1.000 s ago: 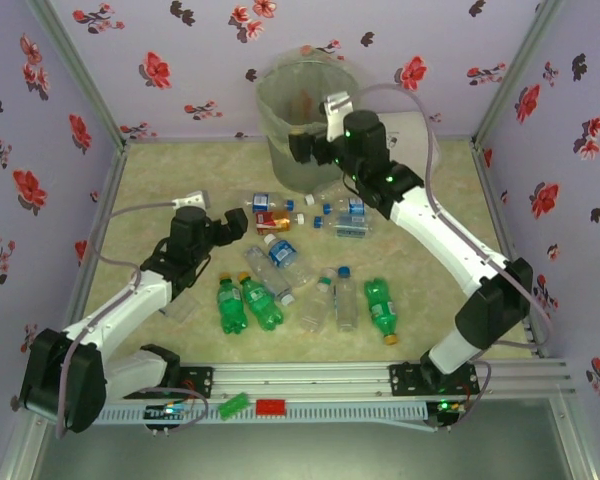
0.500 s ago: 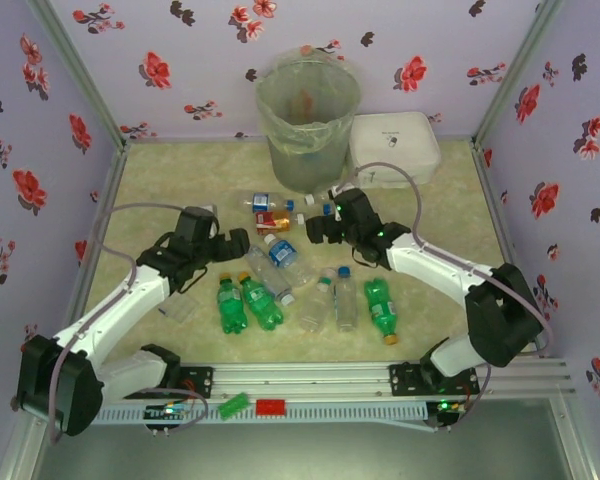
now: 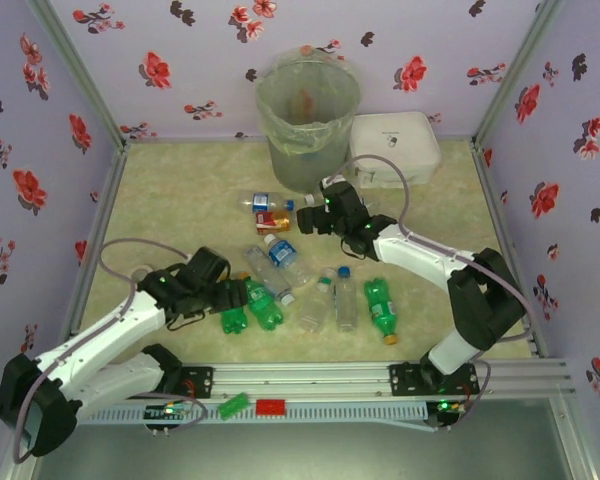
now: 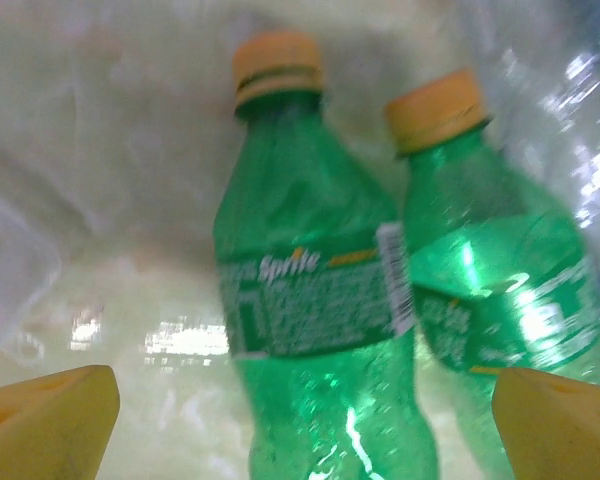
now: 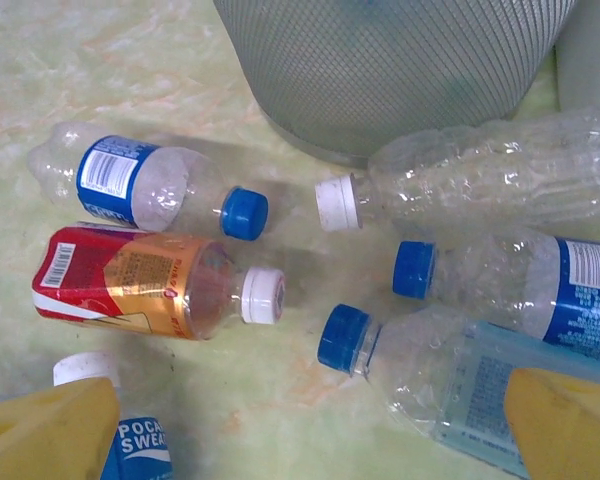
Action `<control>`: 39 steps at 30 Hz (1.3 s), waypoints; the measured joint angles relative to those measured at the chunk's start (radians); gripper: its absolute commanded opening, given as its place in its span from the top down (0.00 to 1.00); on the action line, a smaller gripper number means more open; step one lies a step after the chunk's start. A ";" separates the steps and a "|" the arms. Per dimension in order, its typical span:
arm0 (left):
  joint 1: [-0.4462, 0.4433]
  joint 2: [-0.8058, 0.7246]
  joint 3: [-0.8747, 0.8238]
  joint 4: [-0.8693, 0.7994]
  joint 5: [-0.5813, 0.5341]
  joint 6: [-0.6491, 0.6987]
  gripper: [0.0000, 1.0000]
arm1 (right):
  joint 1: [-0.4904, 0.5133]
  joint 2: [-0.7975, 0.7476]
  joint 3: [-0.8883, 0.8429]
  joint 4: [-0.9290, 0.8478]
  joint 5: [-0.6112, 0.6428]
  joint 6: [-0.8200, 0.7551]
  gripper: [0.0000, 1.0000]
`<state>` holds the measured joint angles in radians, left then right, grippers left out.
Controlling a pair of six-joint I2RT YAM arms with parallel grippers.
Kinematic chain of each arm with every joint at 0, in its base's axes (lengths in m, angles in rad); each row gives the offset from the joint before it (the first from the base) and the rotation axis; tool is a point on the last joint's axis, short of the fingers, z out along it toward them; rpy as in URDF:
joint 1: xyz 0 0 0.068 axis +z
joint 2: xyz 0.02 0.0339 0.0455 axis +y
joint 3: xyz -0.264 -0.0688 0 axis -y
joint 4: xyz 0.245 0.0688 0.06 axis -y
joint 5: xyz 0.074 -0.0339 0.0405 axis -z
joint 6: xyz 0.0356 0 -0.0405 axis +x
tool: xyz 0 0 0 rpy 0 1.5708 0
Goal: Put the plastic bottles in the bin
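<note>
A pale marbled surface [image 3: 180, 190] carries a tall grey-green bin [image 3: 308, 120] lined with a clear bag at the back, and plastic bottles [image 3: 346, 300] lie scattered in front of it. The left pincer [image 4: 300, 430] hangs low, yellow fingers apart, over two green bottles [image 4: 315, 320] lying side by side. The right pincer [image 5: 310, 430], also spread wide, hovers near the bin's base above clear blue-capped bottles [image 5: 500, 285] and one red-orange labelled bottle [image 5: 130, 285].

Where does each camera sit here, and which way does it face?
Top external: high behind the left arm and right arm, looking down on the table and the bin.
Left wrist: low over two green bottles, left gripper spread to the bottom corners.
Right wrist: facing the bin's mesh wall and the red-orange bottle, right gripper spread below.
Shared: top and right wrist show that bottle.
</note>
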<state>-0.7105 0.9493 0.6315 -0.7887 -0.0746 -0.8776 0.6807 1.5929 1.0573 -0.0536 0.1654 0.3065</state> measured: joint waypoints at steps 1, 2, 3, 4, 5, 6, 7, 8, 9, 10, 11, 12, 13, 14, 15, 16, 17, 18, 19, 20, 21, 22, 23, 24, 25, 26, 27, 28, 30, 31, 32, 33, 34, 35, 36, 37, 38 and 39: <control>-0.009 0.000 -0.012 0.000 0.004 -0.014 0.04 | 0.001 0.001 0.002 0.003 0.000 -0.003 0.00; -0.015 0.001 -0.024 0.003 0.010 -0.028 0.04 | 0.001 0.001 0.002 0.004 0.000 -0.005 0.00; -0.019 0.004 -0.036 0.010 0.017 -0.040 0.04 | 0.001 0.001 0.002 0.004 0.000 -0.008 0.00; -0.021 0.013 -0.046 0.019 0.027 -0.050 0.04 | 0.001 0.003 0.002 0.004 0.001 -0.010 0.00; -0.023 0.026 -0.054 0.031 0.035 -0.058 0.04 | 0.001 0.005 0.002 0.004 0.002 -0.011 0.00; -0.025 0.047 -0.061 0.045 0.044 -0.063 0.04 | 0.001 0.007 0.002 0.003 0.005 -0.011 0.00; -0.027 0.070 -0.066 0.057 0.053 -0.067 0.04 | 0.001 0.010 0.002 0.003 0.008 -0.013 0.00; -0.029 0.089 -0.068 0.065 0.057 -0.067 0.04 | 0.001 0.011 0.002 0.003 0.008 -0.016 0.01; -0.030 0.113 -0.070 0.076 0.061 -0.067 0.05 | 0.001 0.012 0.002 0.003 0.012 -0.018 0.01; -0.031 0.134 -0.071 0.082 0.065 -0.067 0.07 | 0.001 0.012 0.002 0.003 0.016 -0.021 0.00; -0.031 0.153 -0.072 0.089 0.069 -0.066 0.08 | 0.001 0.012 0.002 0.003 0.018 -0.023 0.00; -0.031 0.169 -0.072 0.097 0.071 -0.066 0.09 | 0.001 0.012 0.002 0.003 0.021 -0.026 0.00; -0.031 0.184 -0.074 0.107 0.072 -0.065 0.10 | 0.001 0.012 0.002 0.002 0.024 -0.027 0.01; -0.031 0.198 -0.076 0.119 0.075 -0.064 0.13 | 0.001 0.012 0.002 0.001 0.026 -0.030 0.00; -0.031 0.208 -0.078 0.127 0.076 -0.062 0.15 | 0.001 0.012 0.002 0.001 0.028 -0.034 0.00; -0.031 0.221 -0.079 0.135 0.077 -0.060 0.18 | 0.001 0.012 0.002 0.001 0.031 -0.035 0.00; -0.031 0.231 -0.079 0.144 0.077 -0.056 0.21 | 0.001 0.012 0.002 0.000 0.032 -0.037 0.00; -0.031 0.240 -0.079 0.153 0.078 -0.054 0.24 | 0.001 0.012 0.002 0.000 0.034 -0.037 0.00; -0.031 0.248 -0.079 0.163 0.078 -0.052 0.27 | 0.001 0.012 0.002 0.000 0.035 -0.037 0.00; -0.031 0.254 -0.079 0.163 0.076 -0.051 0.31 | 0.001 0.012 0.002 0.000 0.038 -0.038 0.00; -0.031 0.257 -0.079 0.159 0.073 -0.048 0.33 | 0.001 0.012 0.002 -0.002 0.038 -0.038 0.00; -0.031 0.259 -0.079 0.156 0.068 -0.045 0.35 | 0.001 0.012 0.002 -0.003 0.039 -0.038 0.00; -0.031 0.260 -0.079 0.152 0.064 -0.043 0.37 | 0.001 0.012 0.002 -0.004 0.039 -0.041 0.00; -0.031 0.261 -0.079 0.150 0.061 -0.040 0.38 | 0.001 0.012 0.002 -0.005 0.039 -0.043 0.00; -0.031 0.261 -0.079 0.149 0.060 -0.039 0.40 | 0.001 0.012 0.002 -0.005 0.040 -0.044 0.00; -0.031 0.261 -0.079 0.148 0.059 -0.037 0.42 | 0.001 0.012 0.002 -0.005 0.042 -0.045 0.00; -0.031 0.261 -0.079 0.147 0.057 -0.036 0.43 | 0.001 0.012 0.002 -0.005 0.042 -0.045 0.00; -0.031 0.260 -0.079 0.146 0.056 -0.035 0.44 | 0.001 0.012 0.002 -0.005 0.042 -0.045 0.00; -0.031 0.257 -0.079 0.145 0.053 -0.032 0.46 | 0.001 0.012 0.002 -0.005 0.042 -0.045 0.00; -0.031 0.253 -0.079 0.145 0.049 -0.032 0.47 | 0.001 0.012 0.002 -0.005 0.042 -0.045 0.00; -0.031 0.248 -0.079 0.150 0.042 -0.030 0.49 | 0.001 0.012 0.002 -0.005 0.042 -0.045 0.00; -0.031 0.240 -0.078 0.151 0.032 -0.028 0.51 | 0.001 0.012 0.002 -0.005 0.042 -0.045 0.00; -0.031 0.231 -0.075 0.150 0.019 -0.024 0.52 | 0.001 0.012 0.002 -0.005 0.042 -0.045 0.00; -0.028 0.219 -0.068 0.148 0.003 -0.017 0.53 | 0.001 0.012 0.002 -0.005 0.042 -0.045 0.01; -0.023 0.211 -0.059 0.149 -0.007 -0.009 0.53 | 0.001 0.012 0.002 -0.005 0.042 -0.045 0.00; -0.014 0.201 -0.044 0.150 -0.018 -0.002 0.53 | 0.001 0.012 0.002 -0.005 0.042 -0.045 0.00; -0.002 0.192 -0.027 0.154 -0.030 0.008 0.54 | 0.001 0.013 0.002 -0.005 0.042 -0.045 0.00; 0.011 0.182 -0.011 0.161 -0.040 0.017 0.54 | 0.001 0.014 0.002 -0.005 0.042 -0.044 0.00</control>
<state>-0.6998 1.1316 0.6205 -0.6273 -0.1143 -0.8604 0.6819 1.6070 1.0595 -0.0586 0.2073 0.2623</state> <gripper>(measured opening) 0.609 0.996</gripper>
